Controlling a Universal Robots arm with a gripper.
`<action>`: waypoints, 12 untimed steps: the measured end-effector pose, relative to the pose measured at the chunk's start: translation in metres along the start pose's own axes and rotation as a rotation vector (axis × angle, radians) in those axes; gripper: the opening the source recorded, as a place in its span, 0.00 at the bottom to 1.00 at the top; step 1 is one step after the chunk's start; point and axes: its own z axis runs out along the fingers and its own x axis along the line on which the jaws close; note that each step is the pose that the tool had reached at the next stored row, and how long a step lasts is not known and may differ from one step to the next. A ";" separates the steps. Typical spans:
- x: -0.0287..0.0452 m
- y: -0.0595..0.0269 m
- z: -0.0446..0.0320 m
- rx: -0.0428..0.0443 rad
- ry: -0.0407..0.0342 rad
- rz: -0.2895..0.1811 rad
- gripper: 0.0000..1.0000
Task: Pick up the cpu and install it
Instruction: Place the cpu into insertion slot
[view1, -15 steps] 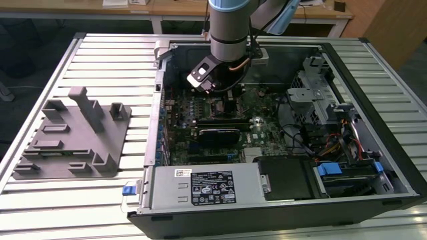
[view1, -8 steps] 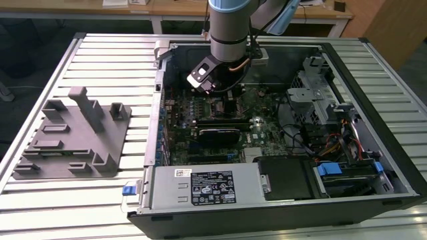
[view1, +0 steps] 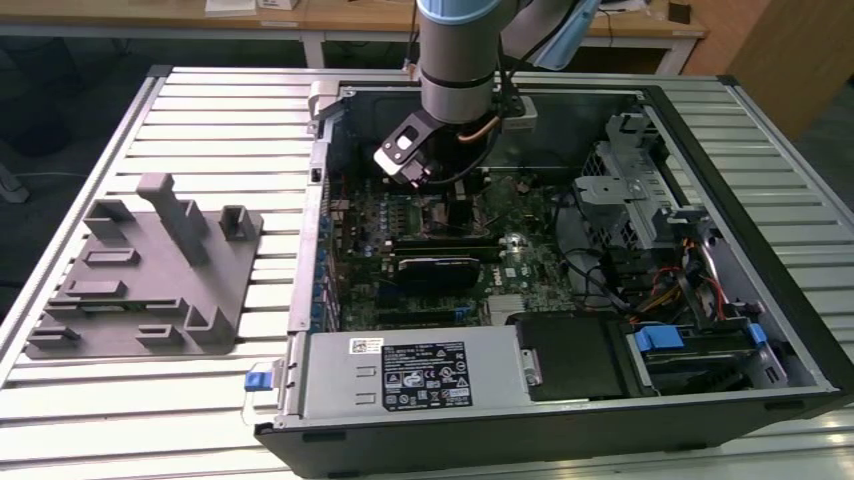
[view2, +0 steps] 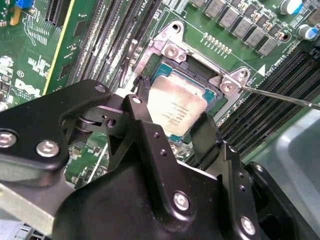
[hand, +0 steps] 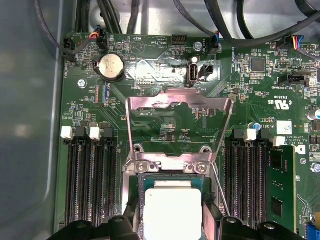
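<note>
While the claw (view2: 170, 112) hangs above, the cpu (view2: 177, 107) lies in the socket (view2: 200, 72).

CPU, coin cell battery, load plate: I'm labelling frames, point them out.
cpu (hand: 173, 212), first wrist view, silver top's middle.
coin cell battery (hand: 111, 66), first wrist view, face centre.
load plate (hand: 150, 103), first wrist view, top bar.

In the exterior view the arm (view1: 454, 60) is a silver-grey cylinder at 12 o'clock, with a pale-blue joint cap (view1: 567, 35) at its 1 o'clock and an orange cable (view1: 467, 130) beneath. In the second wrist view the claw (view2: 175, 112) is matte black, studded with silver screws (view2: 181, 201).
</note>
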 end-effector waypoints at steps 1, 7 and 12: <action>0.0000 0.0000 -0.0001 -0.0001 0.0004 0.000 0.60; 0.0000 0.0000 -0.0005 0.0000 0.0042 0.000 0.60; -0.0001 0.0001 -0.0024 0.0000 0.0051 0.000 0.60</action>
